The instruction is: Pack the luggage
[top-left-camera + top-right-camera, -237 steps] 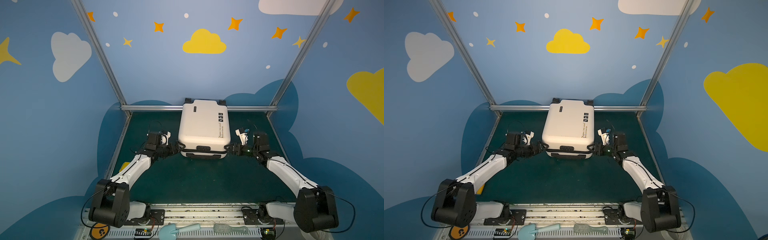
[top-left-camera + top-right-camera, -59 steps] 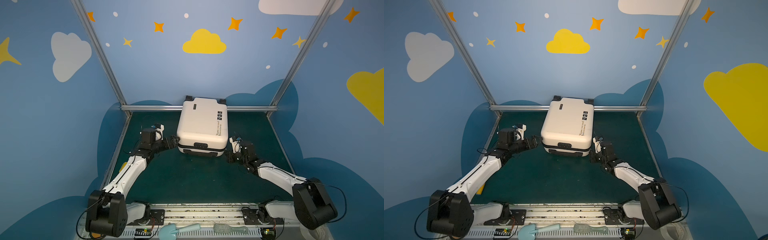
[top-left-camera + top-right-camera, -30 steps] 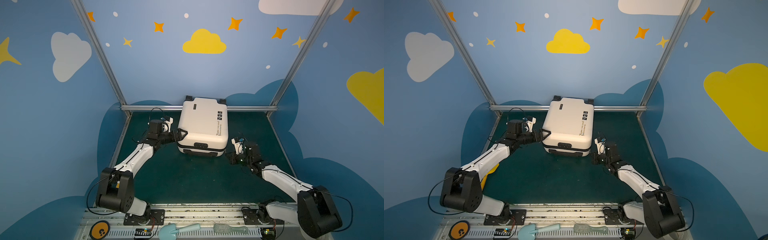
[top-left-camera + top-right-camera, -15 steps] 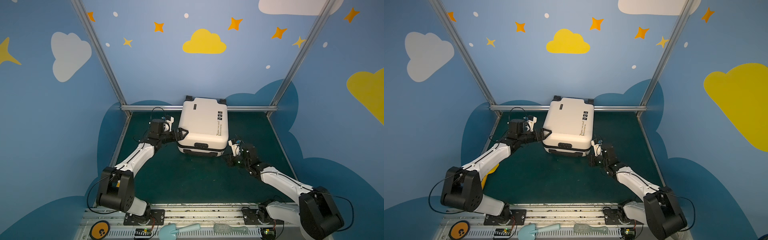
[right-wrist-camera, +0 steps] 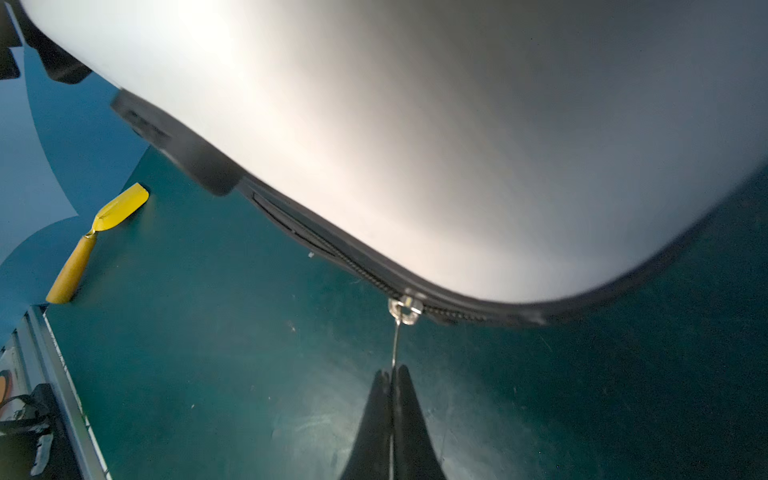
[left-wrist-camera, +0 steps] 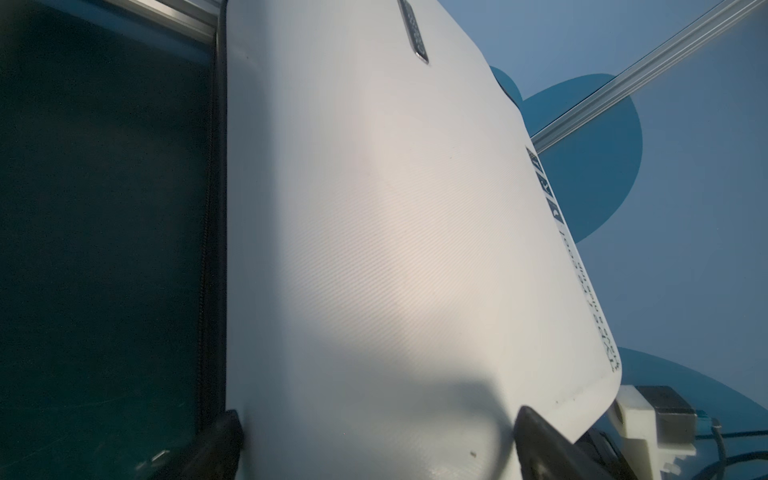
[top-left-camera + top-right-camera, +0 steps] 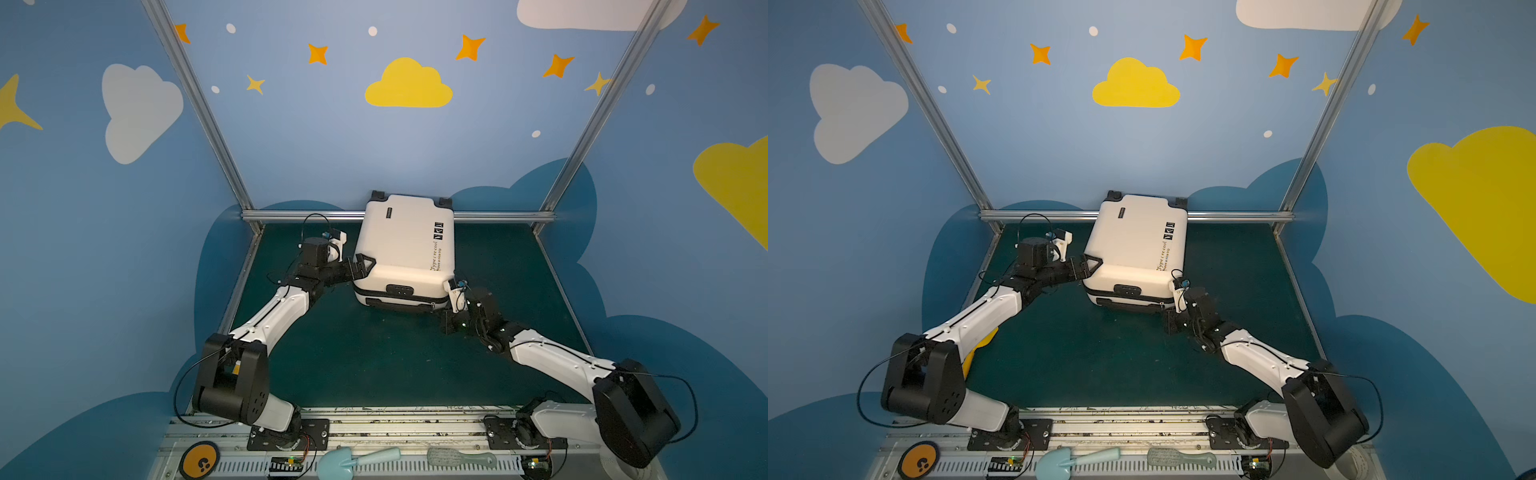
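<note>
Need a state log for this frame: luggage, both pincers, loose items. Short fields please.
luggage: white hard shell, lid down, lying flat on green mat, far end at rear rail
left pincer: open, jaws either side of the luggage's near left corner
right pincer: shut on zipper pull at the near right corner
loose items: yellow scoop at the mat's left edge

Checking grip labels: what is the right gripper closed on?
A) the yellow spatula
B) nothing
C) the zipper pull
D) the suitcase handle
C: in the right wrist view the right gripper pinches the thin metal zipper pull on the suitcase's seam.
</note>
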`<state>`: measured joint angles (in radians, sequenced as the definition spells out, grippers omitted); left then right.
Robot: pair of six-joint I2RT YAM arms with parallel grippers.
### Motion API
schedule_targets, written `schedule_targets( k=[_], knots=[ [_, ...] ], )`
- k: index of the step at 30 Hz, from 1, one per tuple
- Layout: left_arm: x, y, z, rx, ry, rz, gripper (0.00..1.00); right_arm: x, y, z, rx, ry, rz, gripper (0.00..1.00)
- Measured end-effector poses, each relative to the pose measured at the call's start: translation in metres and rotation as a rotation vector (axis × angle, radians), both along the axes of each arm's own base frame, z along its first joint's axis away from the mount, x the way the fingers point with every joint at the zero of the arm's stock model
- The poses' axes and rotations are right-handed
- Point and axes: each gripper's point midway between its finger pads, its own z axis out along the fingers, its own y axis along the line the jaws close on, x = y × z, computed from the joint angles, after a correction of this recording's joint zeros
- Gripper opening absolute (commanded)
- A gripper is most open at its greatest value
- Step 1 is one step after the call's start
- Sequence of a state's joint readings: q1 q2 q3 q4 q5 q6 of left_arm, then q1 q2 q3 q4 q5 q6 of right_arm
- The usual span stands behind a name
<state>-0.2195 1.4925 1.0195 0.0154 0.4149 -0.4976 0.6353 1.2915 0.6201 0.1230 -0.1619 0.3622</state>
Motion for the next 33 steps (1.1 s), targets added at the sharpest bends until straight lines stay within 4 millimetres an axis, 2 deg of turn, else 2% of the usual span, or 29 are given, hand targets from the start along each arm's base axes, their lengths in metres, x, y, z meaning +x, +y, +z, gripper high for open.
schedule_targets(
  k=[9, 11, 13, 15, 18, 22, 25, 29, 33],
  knots=[
    [0.007, 0.007, 0.001, 0.021, -0.022, 0.048, 1.00, 0.001, 0.022, -0.002, -0.111, -0.025, 0.026, 0.00],
    [0.004, 0.000, 0.002, 0.011, -0.019, 0.022, 1.00, -0.005, 0.050, 0.009, -0.050, -0.023, 0.110, 0.00],
    [-0.003, -0.012, 0.001, 0.005, -0.014, -0.014, 1.00, -0.019, 0.085, 0.007, -0.010, 0.001, 0.217, 0.00],
    [-0.008, -0.022, 0.002, -0.008, -0.009, -0.050, 1.00, -0.034, 0.102, 0.000, 0.000, 0.029, 0.285, 0.00],
    [-0.017, -0.034, 0.002, -0.029, 0.002, -0.099, 1.00, -0.043, 0.109, -0.003, 0.008, 0.052, 0.327, 0.00],
    [-0.022, -0.038, -0.001, -0.040, 0.016, -0.122, 1.00, -0.041, 0.106, -0.001, 0.017, 0.055, 0.321, 0.00],
    [-0.022, -0.038, -0.001, -0.040, 0.016, -0.123, 1.00, -0.040, 0.092, 0.008, 0.031, 0.051, 0.296, 0.02],
    [-0.024, -0.037, 0.001, -0.039, 0.014, -0.121, 1.00, -0.029, 0.054, 0.039, 0.089, 0.007, 0.204, 0.18],
    [-0.026, -0.033, 0.013, -0.042, -0.011, -0.115, 1.00, -0.014, 0.009, 0.077, 0.133, -0.079, 0.093, 0.37]
  ],
)
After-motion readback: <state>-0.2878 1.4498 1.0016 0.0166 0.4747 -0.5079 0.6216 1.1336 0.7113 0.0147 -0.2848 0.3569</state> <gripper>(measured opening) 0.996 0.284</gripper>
